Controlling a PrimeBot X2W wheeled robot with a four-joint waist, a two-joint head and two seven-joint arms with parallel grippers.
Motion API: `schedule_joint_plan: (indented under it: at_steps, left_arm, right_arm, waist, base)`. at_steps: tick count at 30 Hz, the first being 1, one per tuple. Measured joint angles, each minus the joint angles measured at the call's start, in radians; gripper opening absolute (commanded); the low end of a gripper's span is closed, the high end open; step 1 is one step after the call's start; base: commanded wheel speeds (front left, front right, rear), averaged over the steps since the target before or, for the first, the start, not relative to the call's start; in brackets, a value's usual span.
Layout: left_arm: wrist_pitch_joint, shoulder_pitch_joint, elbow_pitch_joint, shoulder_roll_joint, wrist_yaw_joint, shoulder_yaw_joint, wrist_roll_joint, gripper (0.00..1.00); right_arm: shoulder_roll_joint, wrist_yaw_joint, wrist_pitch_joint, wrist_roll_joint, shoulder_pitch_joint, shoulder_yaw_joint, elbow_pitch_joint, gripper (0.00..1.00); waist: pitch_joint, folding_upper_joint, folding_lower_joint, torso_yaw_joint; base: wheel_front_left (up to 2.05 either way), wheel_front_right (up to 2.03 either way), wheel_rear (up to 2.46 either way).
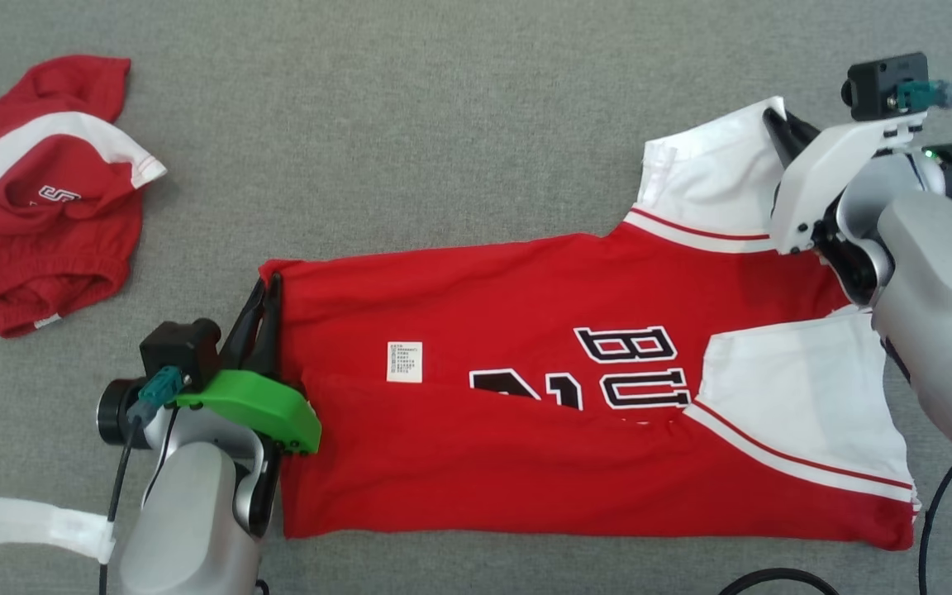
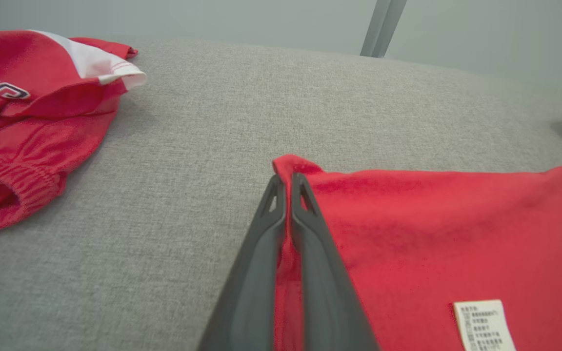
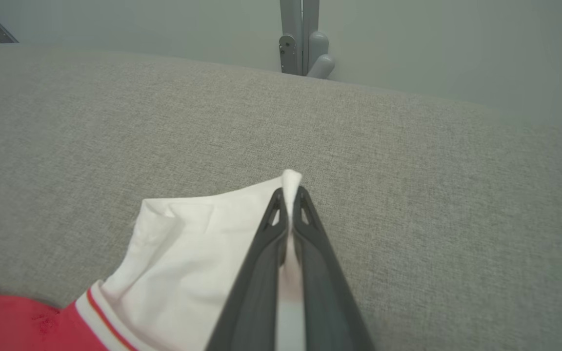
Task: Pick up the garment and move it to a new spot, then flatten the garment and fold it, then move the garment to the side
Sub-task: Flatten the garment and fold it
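L hand (image 2: 286,179) is clamped on the red hem corner of the jersey (image 1: 525,463). R hand (image 3: 290,192) is pinched closed on the tip of its white sleeve (image 3: 188,243). The jersey is spread across the grey counter (image 1: 443,124), near edge folded over, w/ a white care label (image 1: 404,362) exposed. Red shorts (image 1: 46,207) are bunched well apart, far left.

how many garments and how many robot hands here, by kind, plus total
garments: 2, jersey and shorts
hands: 2, left hand and right hand, both shut on the jersey
total: 4
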State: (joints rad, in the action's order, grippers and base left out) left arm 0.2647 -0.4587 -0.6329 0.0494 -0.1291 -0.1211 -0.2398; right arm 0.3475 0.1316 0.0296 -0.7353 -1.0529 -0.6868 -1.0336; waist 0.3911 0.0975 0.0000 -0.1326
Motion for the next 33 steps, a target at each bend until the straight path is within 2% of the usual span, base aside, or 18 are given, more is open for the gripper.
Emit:
schedule_joint_plan:
  at_steps: [10, 21, 27, 33]
  left_arm:
    - [0.0, 0.129, 0.02, 0.031, 0.0, 0.047, -0.001, 0.0]
    - [0.0, 0.236, 0.056, 0.054, 0.0, 0.073, -0.006, 0.0]
    - [0.0, 0.284, 0.083, 0.069, 0.0, 0.063, -0.008, 0.0]
    - [0.0, 0.342, 0.121, 0.079, 0.0, 0.067, -0.01, 0.0]
  right_arm:
    - [0.043, 0.0, 0.095, -0.129, 0.176, -0.058, 0.124, 0.0]
    - [0.105, 0.0, 0.164, -0.249, 0.41, -0.096, 0.316, 0.0]
    - [0.095, 0.0, 0.193, -0.295, 0.543, -0.091, 0.378, 0.0]
    - [0.062, 0.0, 0.214, -0.317, 0.639, -0.064, 0.386, 0.0]
  waist:
    - [-0.149, 0.0001, -0.0001, 0.061]
    - [-0.228, 0.0001, -0.0001, 0.173]
    - [-0.256, 0.0001, -0.0001, 0.205]
    - [-0.264, 0.0001, -0.0001, 0.219]
  base:
    - [0.0, 0.0, 0.0]
    - [0.0, 0.0, 0.0]
    - [0.0, 0.0, 0.0]
    - [0.0, 0.0, 0.0]
